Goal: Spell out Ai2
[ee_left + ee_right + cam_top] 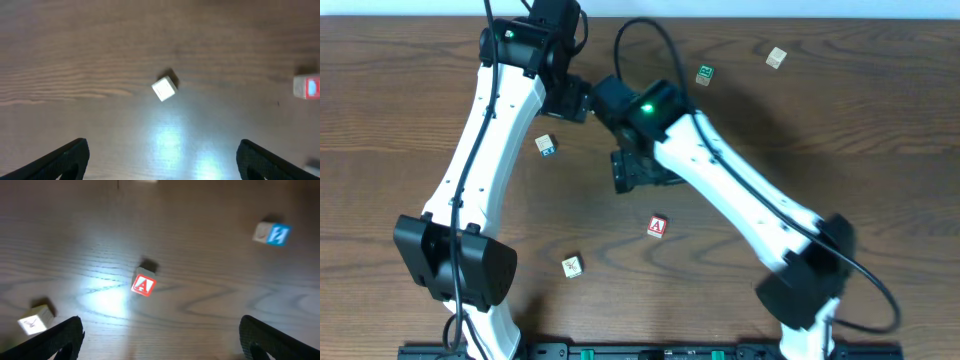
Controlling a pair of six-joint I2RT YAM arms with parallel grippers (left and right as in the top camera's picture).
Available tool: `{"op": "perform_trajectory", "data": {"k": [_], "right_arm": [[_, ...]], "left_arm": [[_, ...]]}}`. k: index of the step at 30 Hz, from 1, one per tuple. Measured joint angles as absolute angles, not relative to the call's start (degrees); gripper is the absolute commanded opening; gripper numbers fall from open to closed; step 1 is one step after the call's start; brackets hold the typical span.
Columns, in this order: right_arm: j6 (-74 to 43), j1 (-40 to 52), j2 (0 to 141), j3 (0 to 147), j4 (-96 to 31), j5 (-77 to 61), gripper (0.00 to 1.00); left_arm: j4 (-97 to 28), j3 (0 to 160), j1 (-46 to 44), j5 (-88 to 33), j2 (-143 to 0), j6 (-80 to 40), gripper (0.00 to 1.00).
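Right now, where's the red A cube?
Overhead, the red A cube sits bottom-centre on the table, alone; nearest is a pale cube to its lower left.

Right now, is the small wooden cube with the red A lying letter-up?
Yes, letter-up: the small wooden red-A cube shows its A to the overhead camera.

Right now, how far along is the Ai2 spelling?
Done: nothing. The A cube, the blue-marked cube and the pale cube lie scattered apart, not in a row.
In hand: nothing. The left gripper and right gripper are both open and empty.
Left: pick all three cubes and line them up. The pale cube's mark is too faint to read.
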State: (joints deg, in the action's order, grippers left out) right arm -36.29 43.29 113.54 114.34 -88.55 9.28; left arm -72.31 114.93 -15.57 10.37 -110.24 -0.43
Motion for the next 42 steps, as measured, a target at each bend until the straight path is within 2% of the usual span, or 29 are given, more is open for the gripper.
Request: {"op": "perform_trajectory", "data": {"k": [4,11,14,19,24,28,31,35,42], "right_arm": [[-33.71,42.72,108.68,110.54,-87.35,9.23,0.99],[-31.33,42.17,102.13,93.93,-80.77,7.09,0.99],[-30.98,42.17,95.20,87.46,-78.28,5.98,0.99],[-33.06,42.65,85.60,75.29,-70.50,2.09,0.99],[-35.62,45.93,86.26,62.54,-58.39,-1.72,0.99],[-36.01,47.35,86.52,60.16,-52.25,-2.81,0.99],[-36.95,47.33,86.52,60.18,-52.34,-1.98,0.91],[-46.00,47.33,86.96,60.18,-53.78,-0.86,0.94],[-60.18,47.11,88.49,60.16,-46.13,-1.85,0.86]], "left_arm": [[-69.63,114.85,-14.44,12.47,-107.70,-0.67,0.95],[-69.60,114.87,-6.46,11.11,-97.41,0.10,0.95],[-71.09,114.89,-2.70,9.76,-95.42,0.25,0.95],[-71.99,114.87,-1.61,6.42,-95.96,0.16,0.95],[-72.01,114.87,-1.65,1.45,-96.01,-0.03,0.96],[-71.94,114.87,-1.65,-0.08,-96.01,-0.12,0.95],[-71.99,114.87,-1.65,-0.69,-96.01,-0.71,0.95],[-71.99,114.87,-1.65,-1.15,-96.01,-1.72,0.95],[-71.11,114.87,-1.65,-1.13,-96.01,-1.76,0.95]]}}
